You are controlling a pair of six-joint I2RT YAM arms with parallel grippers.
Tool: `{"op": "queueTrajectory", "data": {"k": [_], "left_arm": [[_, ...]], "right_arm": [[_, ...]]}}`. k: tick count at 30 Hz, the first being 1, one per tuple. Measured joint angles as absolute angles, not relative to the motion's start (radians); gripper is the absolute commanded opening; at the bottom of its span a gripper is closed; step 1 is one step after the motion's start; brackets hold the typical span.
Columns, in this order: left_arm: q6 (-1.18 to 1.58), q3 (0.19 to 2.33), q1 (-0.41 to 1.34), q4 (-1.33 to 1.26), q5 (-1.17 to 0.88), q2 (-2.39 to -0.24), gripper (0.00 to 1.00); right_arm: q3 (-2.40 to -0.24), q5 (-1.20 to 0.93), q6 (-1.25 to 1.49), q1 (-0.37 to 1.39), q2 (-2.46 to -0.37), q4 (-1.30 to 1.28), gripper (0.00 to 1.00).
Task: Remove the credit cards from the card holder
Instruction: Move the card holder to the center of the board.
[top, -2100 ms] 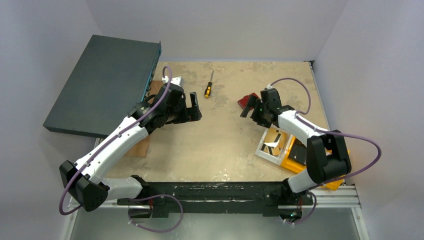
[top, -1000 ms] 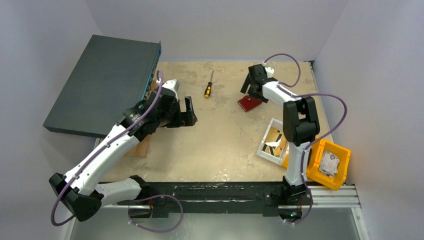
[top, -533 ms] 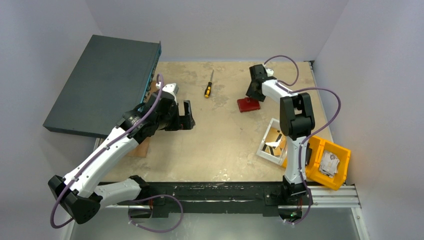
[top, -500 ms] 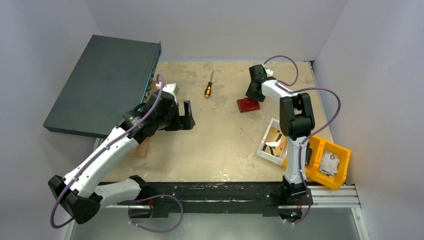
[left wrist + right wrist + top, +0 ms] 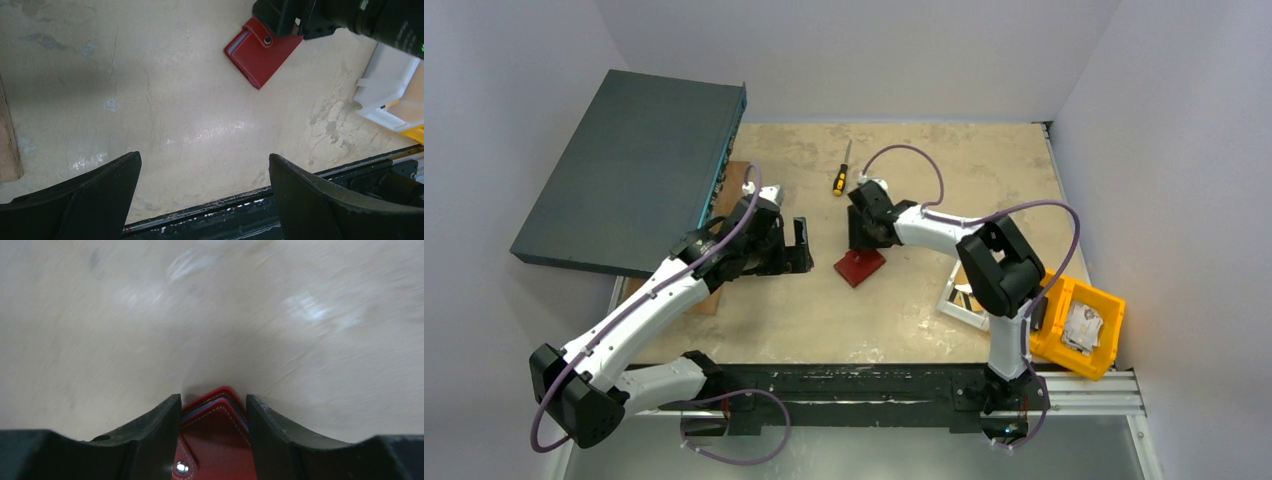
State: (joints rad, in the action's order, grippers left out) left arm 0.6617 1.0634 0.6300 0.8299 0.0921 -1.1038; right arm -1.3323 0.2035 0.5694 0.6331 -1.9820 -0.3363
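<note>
Maroon card holder (image 5: pixel 860 266), clamped by one edge in your right gripper (image 5: pixel 214 405), is apparently resting on the table (image 5: pixel 904 320) where your left gripper (image 5: pixel 202 161), hovering wide open, can reach it.

In my right wrist view the table (image 5: pixel 150 315) is smeared by blur. The card holder (image 5: pixel 215 440), pinched in my right gripper (image 5: pixel 212 401), is cut off by the lower edge, so I see only its far corner. In my left wrist view the far end of the holder is hidden under the right gripper, and both my left fingers (image 5: pixel 80 200) are cut off by the lower edge. I cannot tell if the thin bluish layers at the holder's edge are the credit cards, and from above the contents of the orange bin (image 5: pixel 1069 358) are too small to make out.
</note>
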Motion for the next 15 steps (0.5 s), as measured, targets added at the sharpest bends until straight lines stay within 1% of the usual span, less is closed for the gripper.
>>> {"op": "queueTrajectory", "data": {"k": [4,7,9,12,14,15], "left_arm": [[0.673,1.010,0.630,0.809,0.081,-1.108,1.00],[0.681,0.973,0.630,0.785,0.068,-1.120,1.00],[0.688,0.951,0.630,0.766,0.054,-1.133,1.00],[0.688,0.945,0.651,0.752,0.056,-1.169,0.98],[0.688,0.955,0.691,0.745,0.075,-1.213,0.94],[0.688,0.963,0.710,0.744,0.082,-1.236,0.90]], "right_arm": [[-1.263,0.125,0.542,0.728,-1.934,-0.291,0.64],[-1.237,0.072,0.525,0.745,-1.902,-0.296,0.75],[-1.237,0.060,0.520,0.736,-1.878,-0.313,0.77],[-1.238,0.051,0.520,0.696,-1.821,-0.342,0.78],[-1.238,0.042,0.529,0.653,-1.771,-0.352,0.76],[-1.238,0.039,0.534,0.636,-1.750,-0.353,0.74]]}}
